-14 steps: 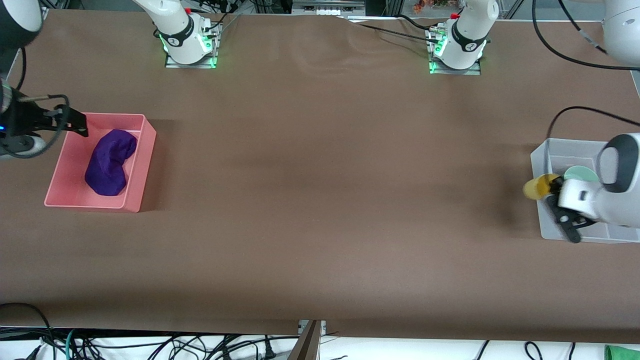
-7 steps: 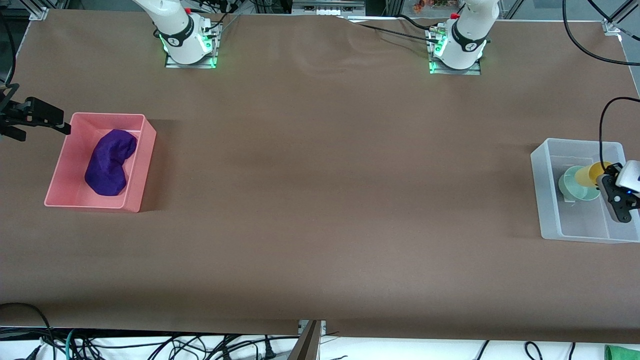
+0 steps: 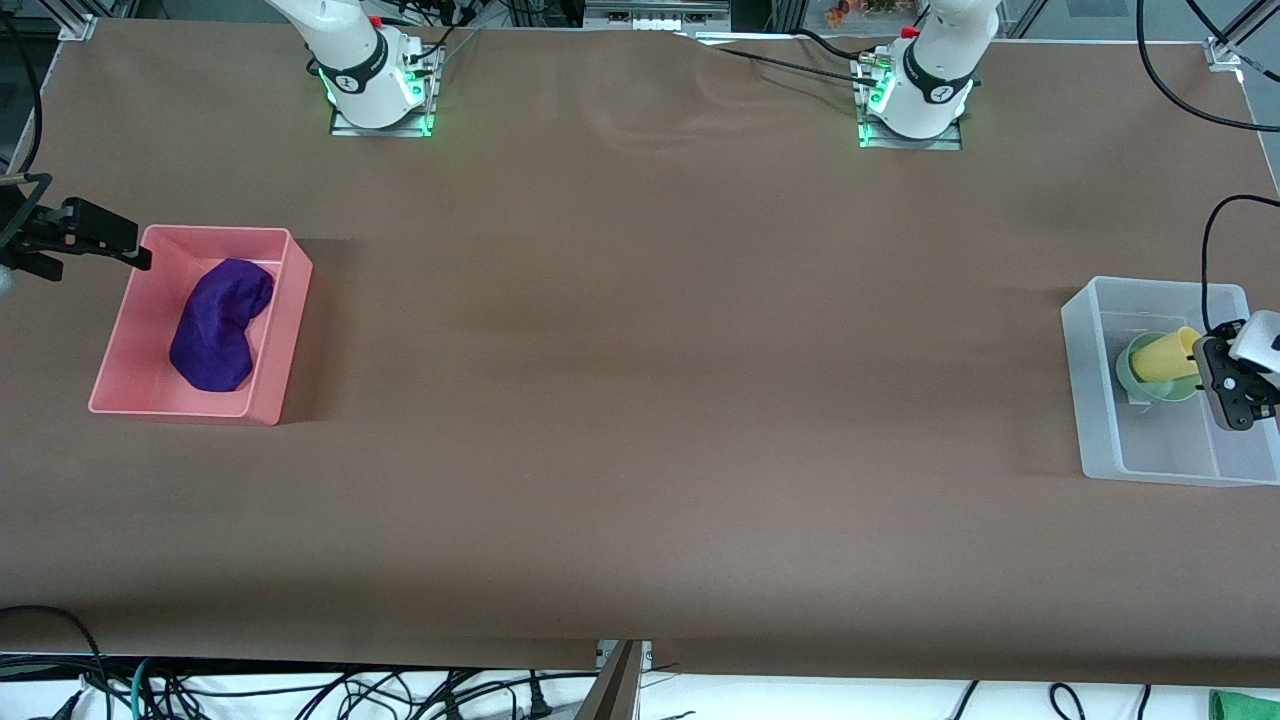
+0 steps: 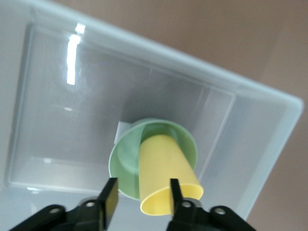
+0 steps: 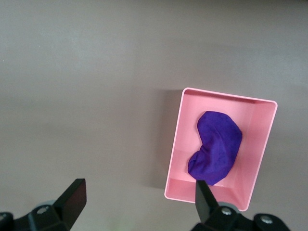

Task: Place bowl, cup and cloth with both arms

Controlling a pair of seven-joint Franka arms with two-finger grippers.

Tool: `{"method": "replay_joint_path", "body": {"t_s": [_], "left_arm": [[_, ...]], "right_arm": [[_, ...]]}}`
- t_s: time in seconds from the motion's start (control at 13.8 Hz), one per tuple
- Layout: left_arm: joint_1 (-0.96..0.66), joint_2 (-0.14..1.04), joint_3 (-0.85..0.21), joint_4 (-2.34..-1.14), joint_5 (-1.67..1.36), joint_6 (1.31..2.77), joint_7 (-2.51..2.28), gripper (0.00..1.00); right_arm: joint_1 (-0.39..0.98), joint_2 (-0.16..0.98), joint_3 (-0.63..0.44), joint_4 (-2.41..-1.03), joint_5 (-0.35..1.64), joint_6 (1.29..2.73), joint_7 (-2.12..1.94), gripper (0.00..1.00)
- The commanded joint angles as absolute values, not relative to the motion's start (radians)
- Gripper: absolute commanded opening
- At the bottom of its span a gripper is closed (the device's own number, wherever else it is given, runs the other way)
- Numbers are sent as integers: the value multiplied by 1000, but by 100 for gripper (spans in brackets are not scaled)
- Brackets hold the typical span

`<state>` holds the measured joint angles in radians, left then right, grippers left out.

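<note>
- Resting tilted in the bowl [image 3: 1150, 374], the cup [image 3: 1163, 357] sits w/ it inside the clear bin [image 3: 1090, 400] at the left arm's end of the table.
- Left gripper [image 4: 141, 199] over the bin: fingers spread, both outside the cup, not clamped.
- Cloth [image 3: 220, 323] lies in the pink bin [image 3: 285, 330].
- Right gripper [image 5: 138, 196] hangs beside the pink bin, released, holding nothing.
</note>
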<state>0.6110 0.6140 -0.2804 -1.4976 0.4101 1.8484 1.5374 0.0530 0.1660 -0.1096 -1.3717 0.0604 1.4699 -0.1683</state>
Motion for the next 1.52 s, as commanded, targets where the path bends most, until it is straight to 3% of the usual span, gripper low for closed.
{"method": "replay_joint_path", "body": {"t_s": [0.0,0.58,0.72,0.87,1.01,1.16,1.3,1.45], "left_arm": [[612,531,-380,-1497,384,1750,1461,100],[604,506,-730,-1471,278,1634,563,100],[542,433,-736,-1483,261,1628,337,100],[369,312,-578,-1488,211,1623,282,100],[191,218,-328,-1494,55,1623,177,100],[77,129,-173,-1546,-18,1631,74,100],[-1,34,-77,-1632,-28,1640,-1,100],[-35,-59,-55,-1739,-20,1678,-9,100]], "right_arm": [[60,175,-106,-1362,43,1454,-153,100],[94,176,-106,-1362,15,1454,-153,100],[97,176,-104,-1362,15,1456,-153,100],[97,176,-104,-1362,15,1454,-153,100],[97,176,-106,-1362,9,1454,-153,100],[97,176,-106,-1362,9,1453,-153,100],[97,176,-106,-1362,9,1453,-155,100],[97,176,-106,-1362,9,1453,-153,100]]}}
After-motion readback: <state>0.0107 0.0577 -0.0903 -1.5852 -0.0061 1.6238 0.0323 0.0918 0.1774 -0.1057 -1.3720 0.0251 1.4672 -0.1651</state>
